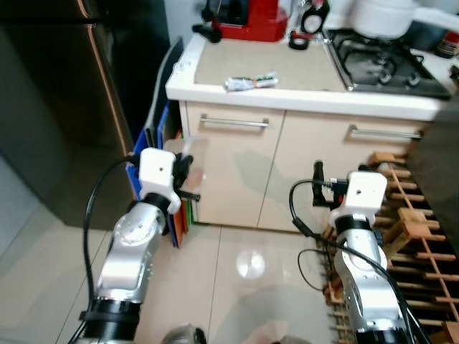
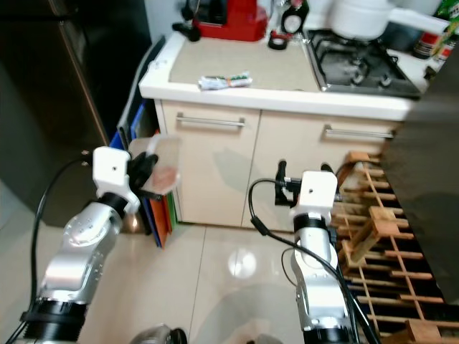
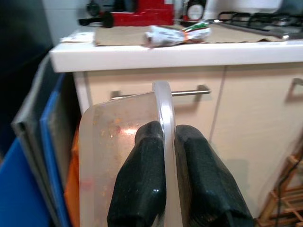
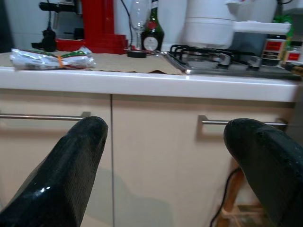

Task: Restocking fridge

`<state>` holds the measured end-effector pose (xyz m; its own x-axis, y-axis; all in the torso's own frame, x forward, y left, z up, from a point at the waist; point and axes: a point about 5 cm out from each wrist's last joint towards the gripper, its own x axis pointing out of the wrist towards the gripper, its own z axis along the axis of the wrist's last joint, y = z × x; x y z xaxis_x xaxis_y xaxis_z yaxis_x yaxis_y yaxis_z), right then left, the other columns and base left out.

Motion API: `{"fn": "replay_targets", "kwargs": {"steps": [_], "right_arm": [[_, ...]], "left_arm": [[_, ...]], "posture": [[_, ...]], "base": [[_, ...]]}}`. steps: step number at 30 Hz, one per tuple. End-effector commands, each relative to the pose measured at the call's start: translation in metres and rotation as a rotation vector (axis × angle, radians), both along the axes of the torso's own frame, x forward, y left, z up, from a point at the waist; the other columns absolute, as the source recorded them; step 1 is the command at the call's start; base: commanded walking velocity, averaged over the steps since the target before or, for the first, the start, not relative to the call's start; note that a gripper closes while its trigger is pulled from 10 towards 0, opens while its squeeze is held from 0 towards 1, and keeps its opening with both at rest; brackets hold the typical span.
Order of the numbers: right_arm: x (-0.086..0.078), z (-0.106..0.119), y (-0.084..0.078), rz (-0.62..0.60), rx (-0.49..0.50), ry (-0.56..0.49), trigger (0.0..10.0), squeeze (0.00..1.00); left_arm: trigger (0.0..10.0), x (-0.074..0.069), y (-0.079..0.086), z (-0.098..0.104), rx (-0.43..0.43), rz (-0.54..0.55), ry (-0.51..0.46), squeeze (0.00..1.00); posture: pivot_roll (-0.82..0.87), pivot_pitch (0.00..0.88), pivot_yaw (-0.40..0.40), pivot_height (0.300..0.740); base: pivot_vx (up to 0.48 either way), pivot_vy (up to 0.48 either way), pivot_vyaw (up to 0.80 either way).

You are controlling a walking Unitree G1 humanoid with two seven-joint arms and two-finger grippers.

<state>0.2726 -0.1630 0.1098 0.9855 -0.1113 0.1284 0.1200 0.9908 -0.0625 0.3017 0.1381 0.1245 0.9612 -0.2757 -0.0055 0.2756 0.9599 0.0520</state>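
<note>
Left wrist view puts my left gripper (image 3: 163,156) closest to me: its two black fingers (image 3: 142,179) are pinched tight on the rim of a clear plastic container (image 3: 109,156), which stands on edge between them and shows reddish smears on its wall. From the head camera I see that same left gripper (image 2: 147,172) raised at about drawer height, holding the container (image 2: 163,168) in the air in front of the cream cabinet (image 1: 237,172), just beside the blue and orange boards (image 1: 154,136) wedged upright between the cabinet and the dark fridge (image 1: 64,107) on my left. My right gripper (image 4: 165,156) is empty, its fingers (image 4: 75,161) spread wide apart and pointing at the cabinet front; in the head view it (image 1: 319,179) hangs before the right-hand door, near a wooden wine rack (image 1: 409,229) that stands on the pale tiled floor (image 1: 237,265). Two metal bar handles (image 1: 233,122) run along the cabinet's top edge. Beyond them, on the white-edged counter (image 1: 287,97), a crumpled packet with green and orange print (image 1: 249,82) lies near the front edge. Farther back I can make out a red coffee machine (image 1: 251,18), a dark bottle (image 4: 151,35), and a gas hob (image 1: 387,64) carrying a white pot (image 1: 384,16).
</note>
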Motion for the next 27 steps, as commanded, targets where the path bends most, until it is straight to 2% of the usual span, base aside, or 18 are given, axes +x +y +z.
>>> {"fn": "replay_targets", "kwargs": {"steps": [1,10,27], "right_arm": [[0.002,0.0,-0.001,-0.004,0.0,-0.001,10.0,0.0],[0.006,-0.002,0.0,0.017,-0.007,0.009,10.0,0.0],[0.011,-0.001,0.004,0.032,-0.006,0.003,10.0,0.0]], "left_arm": [[10.0,0.004,0.0,0.007,0.012,-0.002,-0.032,0.0],[10.0,0.013,-0.003,0.009,0.019,0.01,-0.056,0.0],[10.0,0.019,-0.006,0.01,0.019,0.009,-0.07,0.0]], "posture": [[-0.11,0.0,0.027,0.74],[-0.1,0.0,0.017,0.74],[-0.11,0.0,0.023,0.74]], "base": [[0.0,0.0,0.0],[-0.254,0.0,0.0],[-0.322,0.0,0.0]]}}
